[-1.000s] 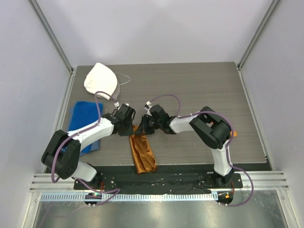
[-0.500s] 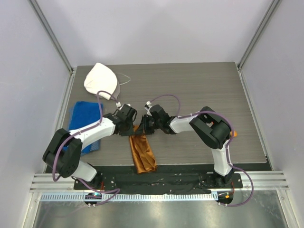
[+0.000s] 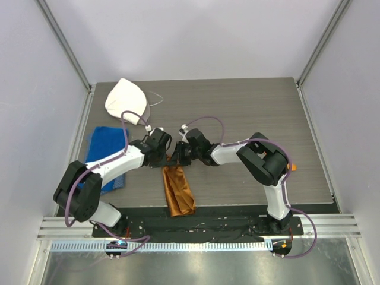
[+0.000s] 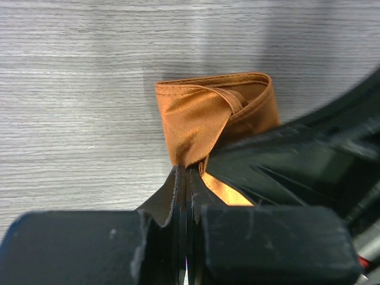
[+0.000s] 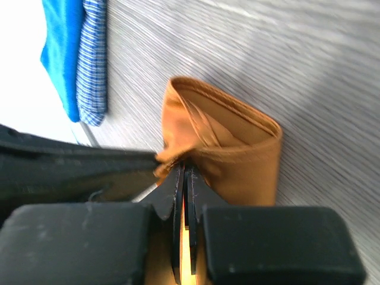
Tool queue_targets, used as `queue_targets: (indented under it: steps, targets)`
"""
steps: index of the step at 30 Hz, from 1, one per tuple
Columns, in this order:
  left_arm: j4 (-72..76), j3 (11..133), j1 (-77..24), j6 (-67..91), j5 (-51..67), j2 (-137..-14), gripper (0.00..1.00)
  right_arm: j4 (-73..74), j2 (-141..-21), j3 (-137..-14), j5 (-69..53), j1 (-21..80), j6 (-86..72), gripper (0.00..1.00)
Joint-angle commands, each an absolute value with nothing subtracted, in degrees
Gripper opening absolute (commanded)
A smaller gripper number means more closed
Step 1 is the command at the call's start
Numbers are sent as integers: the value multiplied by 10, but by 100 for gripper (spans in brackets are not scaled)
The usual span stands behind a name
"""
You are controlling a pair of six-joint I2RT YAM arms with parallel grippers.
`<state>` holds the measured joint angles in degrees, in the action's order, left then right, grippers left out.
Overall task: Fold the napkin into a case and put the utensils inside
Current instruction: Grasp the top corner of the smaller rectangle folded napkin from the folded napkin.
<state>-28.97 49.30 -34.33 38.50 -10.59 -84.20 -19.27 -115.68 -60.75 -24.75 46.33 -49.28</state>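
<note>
The napkin (image 3: 178,191) is a narrow rust-orange strip that runs from the table's near edge toward the middle. Its far end is raised and bunched where both grippers meet. My left gripper (image 3: 167,159) is shut on that end from the left. In the left wrist view the cloth (image 4: 208,116) loops up from between its closed fingertips (image 4: 178,178). My right gripper (image 3: 179,157) is shut on the same end from the right, and its wrist view shows the folded cloth (image 5: 237,148) pinched there. A small orange bit (image 3: 292,167) shows past the right arm's elbow; I cannot tell whether it is a utensil.
A blue towel (image 3: 104,148) lies at the left under the left arm and shows in the right wrist view (image 5: 74,53). A white rounded cloth cap (image 3: 126,101) sits at the far left corner. Grey walls close in the table on three sides.
The left gripper's jaws have shut on the napkin's far end. Both grippers have drawn slightly toward the far side with the cloth's end.
</note>
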Motion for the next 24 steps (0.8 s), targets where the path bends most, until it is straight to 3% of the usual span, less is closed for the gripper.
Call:
queue_targets:
  steps: [1,12,24]
  targets:
    - [-279,490,-347,388,-97,-809,0,-221,-1174,-641,-263,473,-510,6]
    - [-276,476,-349,399,-53,-798,0,-374,-1228,-617,-281,440,-585,6]
    - [-272,468,-345,416,-117,-861,0,-476,-1270,-617,-292,417,-713,6]
